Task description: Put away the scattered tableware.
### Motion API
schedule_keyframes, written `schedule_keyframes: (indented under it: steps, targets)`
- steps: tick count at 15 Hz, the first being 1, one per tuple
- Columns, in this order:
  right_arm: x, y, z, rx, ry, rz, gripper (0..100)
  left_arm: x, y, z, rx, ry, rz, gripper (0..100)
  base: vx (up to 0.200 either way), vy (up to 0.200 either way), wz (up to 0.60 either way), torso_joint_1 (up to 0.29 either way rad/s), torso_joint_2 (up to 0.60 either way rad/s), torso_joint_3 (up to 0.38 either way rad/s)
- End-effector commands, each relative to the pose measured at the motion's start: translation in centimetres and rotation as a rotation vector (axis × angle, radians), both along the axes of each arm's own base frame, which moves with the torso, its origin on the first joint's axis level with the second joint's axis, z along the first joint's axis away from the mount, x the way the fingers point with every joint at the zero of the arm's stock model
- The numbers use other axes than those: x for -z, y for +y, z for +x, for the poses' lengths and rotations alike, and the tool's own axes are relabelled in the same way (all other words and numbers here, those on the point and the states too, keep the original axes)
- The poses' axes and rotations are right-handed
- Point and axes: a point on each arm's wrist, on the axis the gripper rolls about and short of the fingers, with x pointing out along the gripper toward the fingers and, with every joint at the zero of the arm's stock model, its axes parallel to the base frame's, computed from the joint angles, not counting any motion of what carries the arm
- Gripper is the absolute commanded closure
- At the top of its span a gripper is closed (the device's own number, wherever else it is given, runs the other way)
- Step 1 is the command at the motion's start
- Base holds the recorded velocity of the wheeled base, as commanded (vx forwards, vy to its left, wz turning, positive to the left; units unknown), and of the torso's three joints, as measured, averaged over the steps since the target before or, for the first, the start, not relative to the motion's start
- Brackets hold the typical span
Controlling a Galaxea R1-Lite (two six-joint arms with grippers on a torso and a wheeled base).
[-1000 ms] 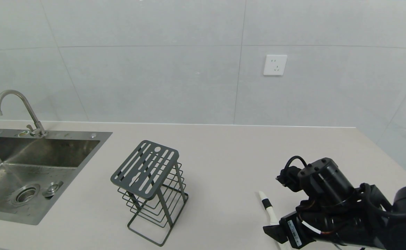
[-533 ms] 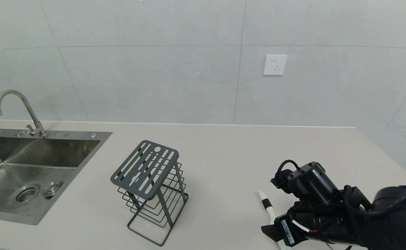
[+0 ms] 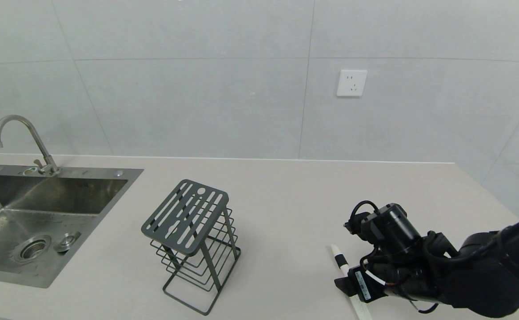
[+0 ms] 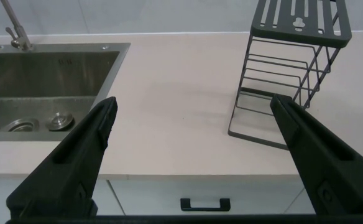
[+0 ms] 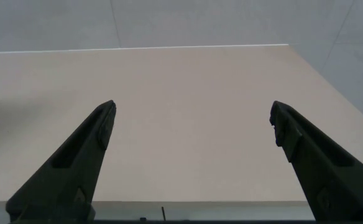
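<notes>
Head view, left to right: one steel sink (image 3: 86,171) with one faucet (image 3: 14,117), then one dark wire rack (image 3: 184,211) standing upright on the counter (image 3: 295,200). Further right, one white utensil (image 3: 340,259) with a black band lies flat near the front edge, its middle hidden under the right arm (image 3: 419,266), which sits low, wrist just above it. Two grippers: the left gripper (image 4: 192,99) hangs off the counter's front, fingers spread wide, nothing held. The right gripper (image 5: 192,107) gapes just as wide, empty, pointing mostly down at the counter.
</notes>
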Motion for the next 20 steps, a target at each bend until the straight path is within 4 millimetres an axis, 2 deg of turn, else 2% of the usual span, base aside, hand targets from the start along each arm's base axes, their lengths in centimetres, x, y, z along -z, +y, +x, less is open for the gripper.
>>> schedule_keyframes:
  steps: [1,6,10,13,18,20]
  targets:
    - [0.4,-0.4,0.5,0.023,0.009,-0.006,0,0.0,0.0,0.0,0.001,0.001,0.000,0,0.000,0.000,0.00,0.000,0.00,0.000]
    - [1.7,0.2,1.5,0.024,-0.027,-0.020,0,0.0,0.0,0.0,-0.001,0.001,0.000,0,0.000,0.000,0.00,0.000,0.00,0.000]
    - [2.8,0.5,1.4,0.015,-0.001,-0.038,0,0.0,0.0,0.0,0.001,0.001,0.000,0,0.000,0.000,0.00,0.000,0.00,0.000]
    - [3.2,1.2,0.5,-0.021,0.016,-0.049,0,0.0,0.0,0.0,0.001,0.001,-0.001,0,0.000,0.000,0.00,0.000,0.00,0.000]
    - [4.0,1.0,-0.3,-0.034,0.051,-0.075,0,0.0,0.0,0.0,0.001,0.001,-0.001,0,0.000,0.000,0.00,0.000,0.00,0.000]
    - [4.4,1.0,-0.1,-0.026,0.055,-0.074,0,0.0,0.0,0.0,0.001,0.001,-0.001,0,0.000,0.000,0.00,0.000,0.00,0.000]
